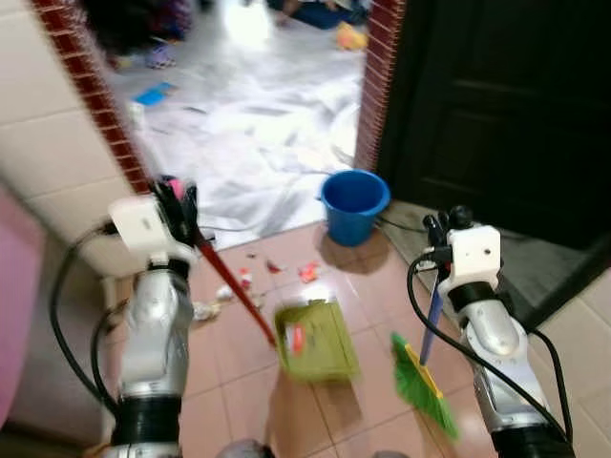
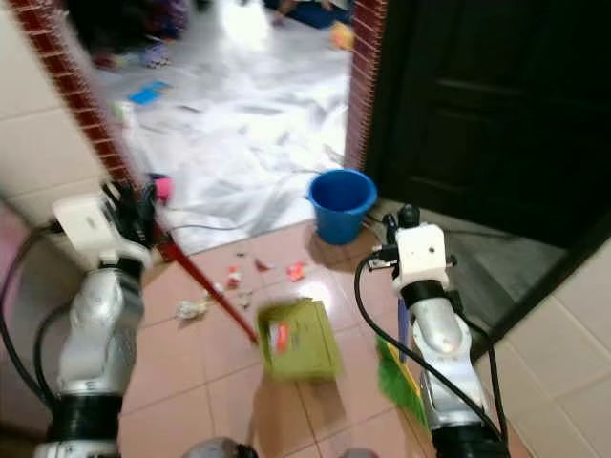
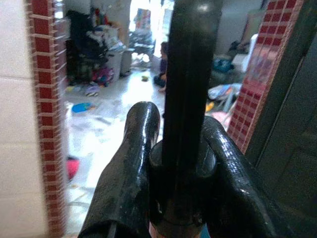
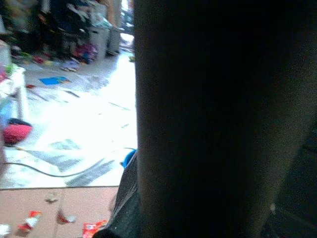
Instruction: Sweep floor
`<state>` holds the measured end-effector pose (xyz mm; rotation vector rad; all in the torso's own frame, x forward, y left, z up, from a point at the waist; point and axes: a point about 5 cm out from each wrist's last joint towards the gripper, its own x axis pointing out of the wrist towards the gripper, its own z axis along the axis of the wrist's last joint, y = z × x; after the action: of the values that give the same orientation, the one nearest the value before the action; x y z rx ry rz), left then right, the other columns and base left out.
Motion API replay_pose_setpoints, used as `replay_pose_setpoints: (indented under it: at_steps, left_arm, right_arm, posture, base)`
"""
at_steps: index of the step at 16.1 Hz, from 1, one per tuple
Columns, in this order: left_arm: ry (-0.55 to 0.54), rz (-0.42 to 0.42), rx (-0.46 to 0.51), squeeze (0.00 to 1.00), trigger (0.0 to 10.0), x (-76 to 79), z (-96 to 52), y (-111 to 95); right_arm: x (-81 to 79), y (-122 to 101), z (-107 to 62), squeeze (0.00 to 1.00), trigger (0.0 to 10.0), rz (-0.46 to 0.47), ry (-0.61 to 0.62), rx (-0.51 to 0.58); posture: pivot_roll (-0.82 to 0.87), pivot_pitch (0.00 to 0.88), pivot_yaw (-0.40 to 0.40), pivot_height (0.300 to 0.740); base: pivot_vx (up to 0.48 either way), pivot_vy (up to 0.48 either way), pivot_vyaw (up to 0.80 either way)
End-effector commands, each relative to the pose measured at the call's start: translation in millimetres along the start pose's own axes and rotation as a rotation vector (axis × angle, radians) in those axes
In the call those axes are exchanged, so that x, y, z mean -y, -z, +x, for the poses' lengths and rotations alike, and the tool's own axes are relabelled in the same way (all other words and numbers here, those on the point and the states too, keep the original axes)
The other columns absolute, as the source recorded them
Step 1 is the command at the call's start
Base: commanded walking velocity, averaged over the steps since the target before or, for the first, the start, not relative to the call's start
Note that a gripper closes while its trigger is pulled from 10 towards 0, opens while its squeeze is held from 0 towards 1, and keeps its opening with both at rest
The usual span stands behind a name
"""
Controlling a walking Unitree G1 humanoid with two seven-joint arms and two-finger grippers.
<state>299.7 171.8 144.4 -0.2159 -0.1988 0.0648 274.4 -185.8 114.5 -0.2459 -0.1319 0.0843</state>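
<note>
I've got my left gripper (image 1: 177,205) up beside the tiled wall with its red brick edging (image 1: 91,91), both black fingers (image 3: 126,183) pinched tight around the dark handle top of the red-shafted dustpan (image 1: 315,339), and the shaft slants down to the olive-green plastic pan held up off the pinkish floor tiles (image 1: 239,391) with a red-and-white wrapper (image 1: 297,338) lying in it. My right gripper (image 1: 441,232) is raised on the other side at the blue handle of the green-bristled broom (image 1: 423,384); its wrist camera is mostly blocked by a dark shape, so I cannot tell how those fingers stand. The broom head is on the tiles just right of the pan. Small scraps of red and white litter (image 1: 307,272) are scattered on the floor beyond the pan, toward a round blue plastic bucket (image 1: 353,205) standing at the doorway next to the dark wooden door (image 1: 496,105). The head views are blurred.
</note>
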Motion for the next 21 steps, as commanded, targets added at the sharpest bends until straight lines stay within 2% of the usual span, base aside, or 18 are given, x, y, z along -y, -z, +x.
replay_pose_setpoints:
  at_steps: [1, 4, 8, 11, 16, 20, 21]
  left_arm:
    - [-0.005, -0.027, 0.087, 0.00, 10.0, 1.7, 7.3, -23.6]
    - [-0.006, -0.087, 0.135, 0.00, 10.0, 10.2, 15.0, -42.2]
    - [-0.023, -0.123, 0.202, 0.00, 10.0, 15.1, 26.6, -65.0]
    - [-0.029, -0.143, 0.227, 0.00, 10.0, 17.8, 32.4, -77.3]
    - [-0.061, -0.151, 0.286, 0.00, 10.0, 23.8, 37.5, -98.6]
    - [-0.136, -0.124, 0.324, 0.00, 10.0, 17.2, 41.1, -111.0]
    - [-0.160, -0.124, 0.347, 0.00, 10.0, 14.9, 43.5, -119.5]
  right_arm:
    - [-0.7, -6.5, 5.7, 0.00, 10.0, -0.007, -0.006, 0.032]
    - [-6.4, -5.9, 6.2, 0.00, 10.0, -0.010, -0.031, 0.035]
    - [-9.1, -5.0, 7.4, 0.00, 10.0, -0.010, -0.044, 0.028]
    - [-12.3, -5.7, 9.3, 0.00, 10.0, -0.009, -0.052, 0.037]
    - [-17.3, -5.0, 10.2, 0.00, 10.0, -0.003, -0.065, 0.040]
    - [-19.8, -3.9, 10.1, 0.00, 10.0, 0.000, -0.071, 0.038]
    - [-20.5, -3.7, 10.1, 0.00, 10.0, 0.002, -0.072, 0.038]
  posture:
    - [-0.08, 0.000, 0.068, 0.740]
    - [-0.09, 0.000, 0.068, 0.740]
    - [-0.09, 0.000, 0.068, 0.740]
    - [-0.09, 0.000, 0.072, 0.740]
    - [-0.08, 0.000, 0.074, 0.740]
    - [-0.08, 0.000, 0.077, 0.740]
    - [-0.08, 0.000, 0.078, 0.740]
  base:
    - [0.337, 0.341, -0.63]
    - [0.335, 0.344, -0.53]
    - [0.340, 0.339, -0.56]
    - [0.465, 0.000, -0.80]
    - [0.480, 0.000, -0.65]
    - [0.480, 0.000, -0.54]
    - [0.480, 0.000, -0.48]
